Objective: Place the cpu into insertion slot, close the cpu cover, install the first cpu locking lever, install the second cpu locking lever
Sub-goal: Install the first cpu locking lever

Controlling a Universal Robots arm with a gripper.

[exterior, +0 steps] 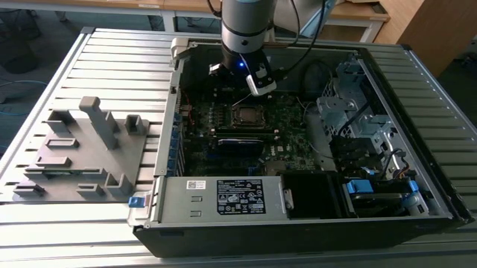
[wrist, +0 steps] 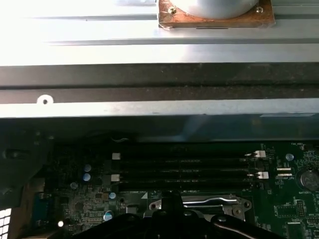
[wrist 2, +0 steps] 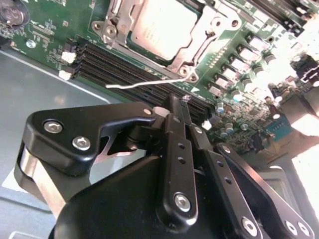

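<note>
The light, fragile cpu lies in the insertion slot under the cpu cover, while the fingers, seemingly together and empty, hover beside the thin, springy locking lever, best caught near its free end.

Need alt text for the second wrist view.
The cpu sits under the closed silver cpu cover on the green motherboard. A thin wire locking lever juts out beside the cover, just beyond the black gripper, jaws shut.
</note>
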